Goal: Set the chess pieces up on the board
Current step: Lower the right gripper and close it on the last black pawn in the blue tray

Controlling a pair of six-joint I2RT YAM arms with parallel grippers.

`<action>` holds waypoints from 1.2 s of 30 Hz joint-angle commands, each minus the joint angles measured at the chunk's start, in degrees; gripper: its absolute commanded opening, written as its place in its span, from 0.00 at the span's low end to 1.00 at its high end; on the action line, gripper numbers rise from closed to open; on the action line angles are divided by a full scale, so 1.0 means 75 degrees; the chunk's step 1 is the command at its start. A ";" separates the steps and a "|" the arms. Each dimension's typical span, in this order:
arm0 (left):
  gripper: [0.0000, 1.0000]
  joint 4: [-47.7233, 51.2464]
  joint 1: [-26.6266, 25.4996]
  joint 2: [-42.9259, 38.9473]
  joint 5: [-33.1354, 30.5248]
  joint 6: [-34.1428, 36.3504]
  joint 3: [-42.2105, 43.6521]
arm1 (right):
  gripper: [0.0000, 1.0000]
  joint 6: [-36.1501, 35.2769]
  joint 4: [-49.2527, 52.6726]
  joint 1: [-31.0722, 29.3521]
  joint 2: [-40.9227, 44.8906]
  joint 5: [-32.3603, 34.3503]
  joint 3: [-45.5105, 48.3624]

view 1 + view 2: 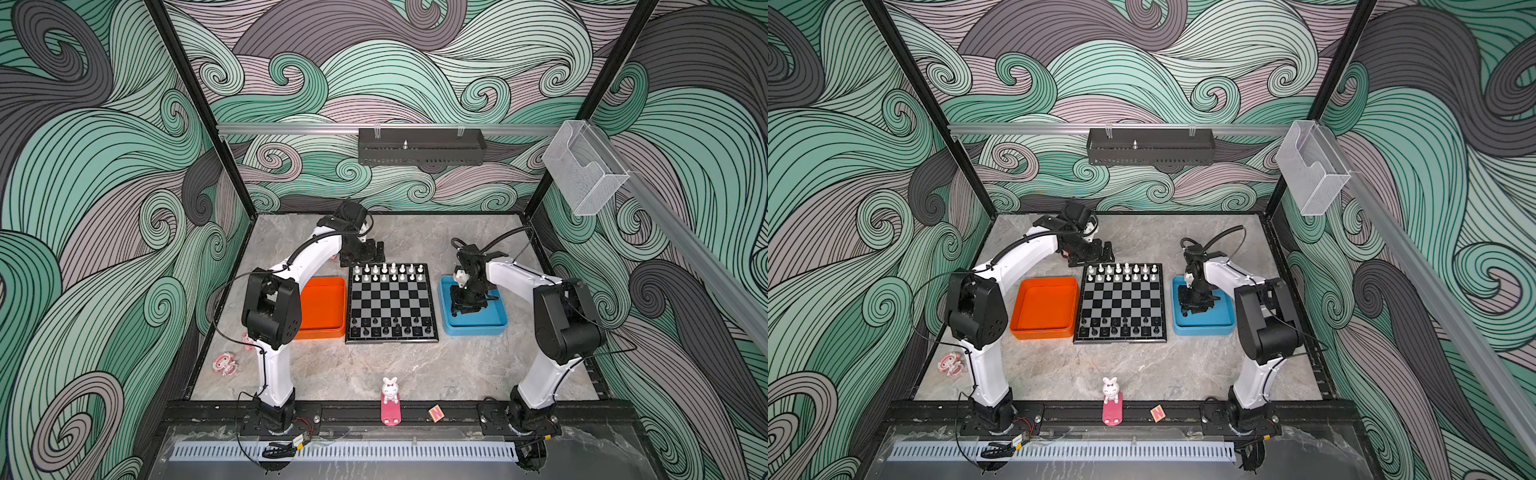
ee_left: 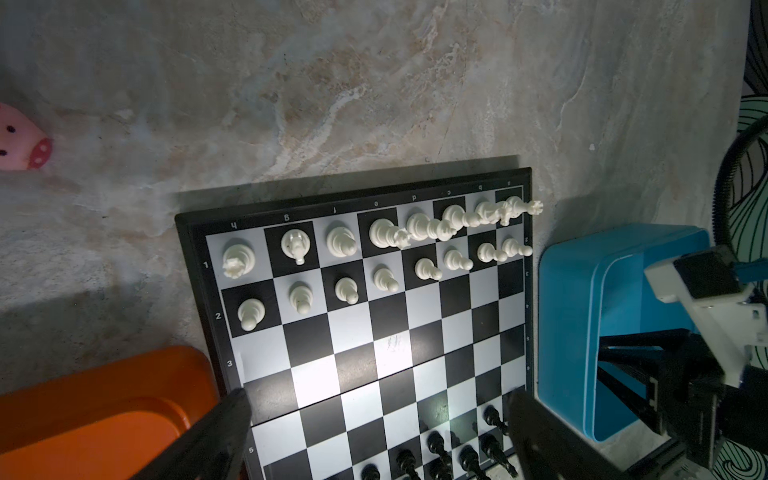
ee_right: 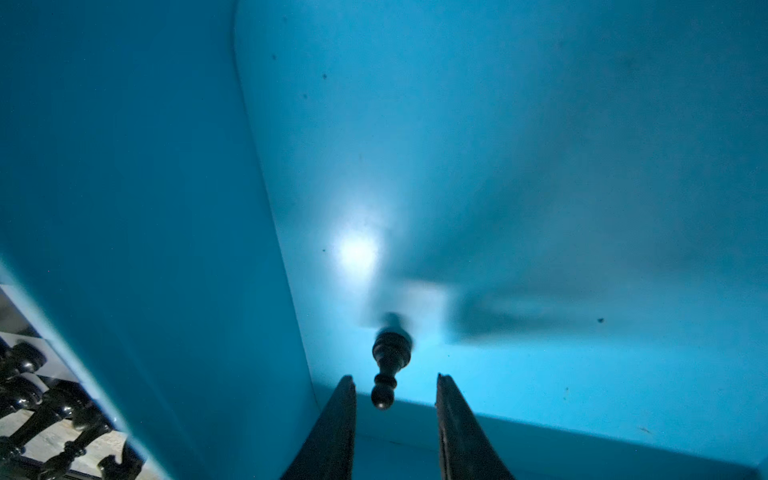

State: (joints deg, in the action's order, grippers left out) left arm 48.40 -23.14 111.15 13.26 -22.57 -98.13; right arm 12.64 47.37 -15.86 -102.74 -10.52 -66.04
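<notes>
The board [image 1: 390,297] [image 1: 1121,297] lies mid-table. White chess pieces [image 1: 388,272] [image 2: 345,241] fill its two far rows, and black ones [image 1: 390,328] [image 2: 440,449] stand in the two near rows. My right gripper [image 1: 467,309] [image 3: 395,378] reaches down into the blue tray [image 1: 478,328] [image 3: 498,166]. A black pawn [image 3: 390,349] has its round head between the fingers, with a gap on each side, so the gripper is open. My left gripper [image 1: 374,251] [image 2: 378,397] hangs wide open and empty beyond the board's far left corner.
An orange tray [image 1: 324,307] [image 2: 104,415] sits left of the board. A white bunny [image 1: 390,390] and a small lettered block [image 1: 436,413] stand at the front edge. A pink figurine [image 1: 225,364] lies at front left, and a pink pig toy [image 2: 20,141] behind the board.
</notes>
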 commanded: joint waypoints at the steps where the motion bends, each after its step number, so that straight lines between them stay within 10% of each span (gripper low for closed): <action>1: 0.99 0.0132 0.0061 -0.0008 0.0096 0.0040 0.0026 | 0.33 0.0048 0.0031 -0.0054 -0.0162 0.0011 0.0075; 36: 0.99 0.0132 0.0441 -0.0166 0.0026 0.0062 0.0157 | 0.11 -0.0145 0.0572 -0.0134 0.0246 0.0289 -0.0615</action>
State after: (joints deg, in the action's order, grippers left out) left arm 48.36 -20.84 111.15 13.54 -22.55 -97.34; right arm 12.38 49.36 -16.49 -102.91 -9.41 -68.97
